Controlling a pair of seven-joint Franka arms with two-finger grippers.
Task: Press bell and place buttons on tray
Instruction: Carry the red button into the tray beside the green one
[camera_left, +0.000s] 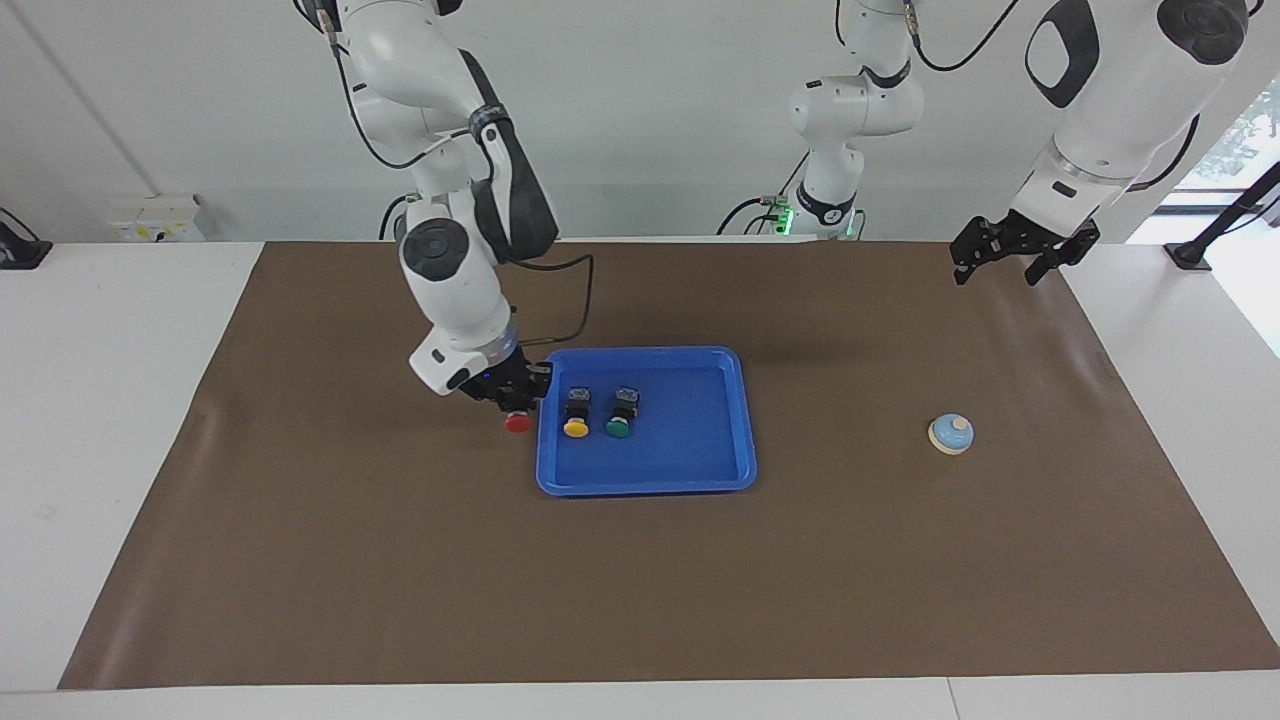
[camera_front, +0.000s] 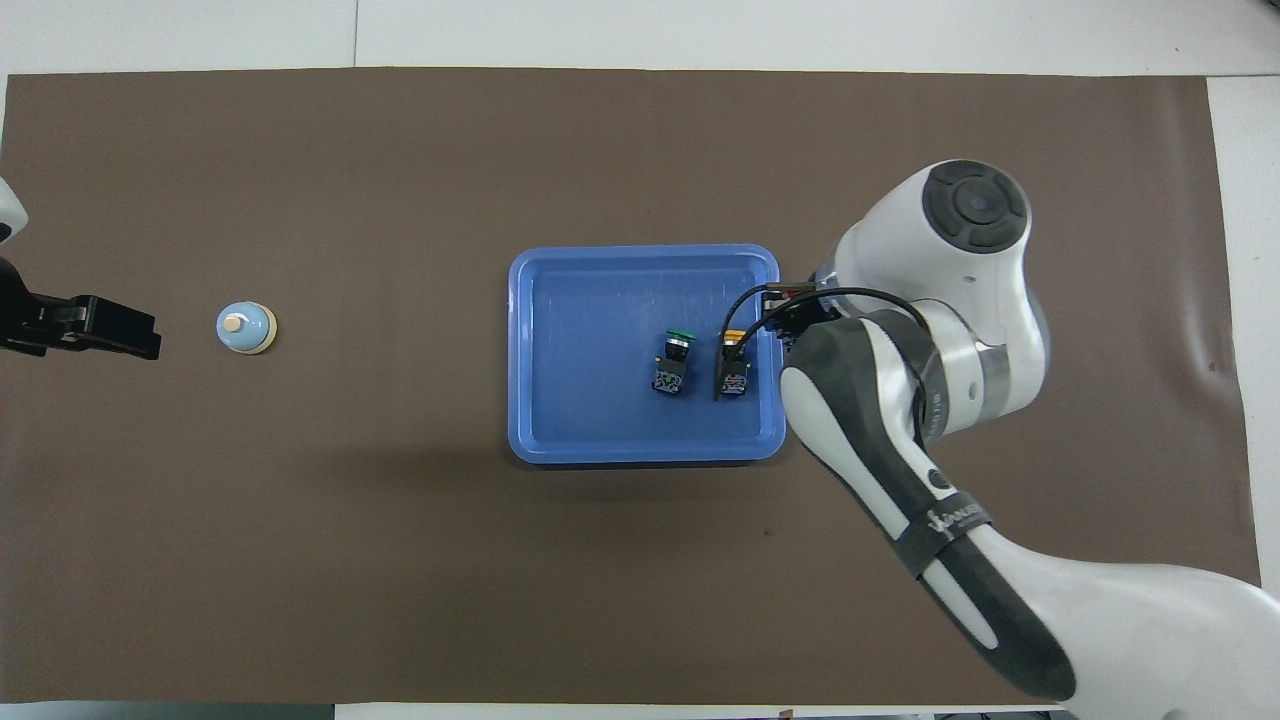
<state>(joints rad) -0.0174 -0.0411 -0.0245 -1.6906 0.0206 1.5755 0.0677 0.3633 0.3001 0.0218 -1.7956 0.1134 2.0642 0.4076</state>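
The blue tray (camera_left: 690, 445) (camera_front: 600, 400) lies mid-mat with the yellow button (camera_left: 575, 427) (camera_front: 735, 345) and the green button (camera_left: 618, 427) (camera_front: 678, 336) lying in it side by side. My right gripper (camera_left: 511, 402) is shut on the red button (camera_left: 518, 423), held well above the mat over the tray's rim at the right arm's end. In the overhead view the wrist hides most of that grip. The bell (camera_left: 951, 434) (camera_front: 246, 328) stands alone toward the left arm's end. My left gripper (camera_left: 1003, 266) (camera_front: 120, 335) waits open above the mat's end by its base.
A brown mat (camera_left: 640, 580) covers the table, with white tabletop (camera_left: 100, 400) around it. A black cable (camera_front: 725, 330) from the right wrist loops above the yellow button. A third white arm (camera_left: 840, 130) stands between the two bases.
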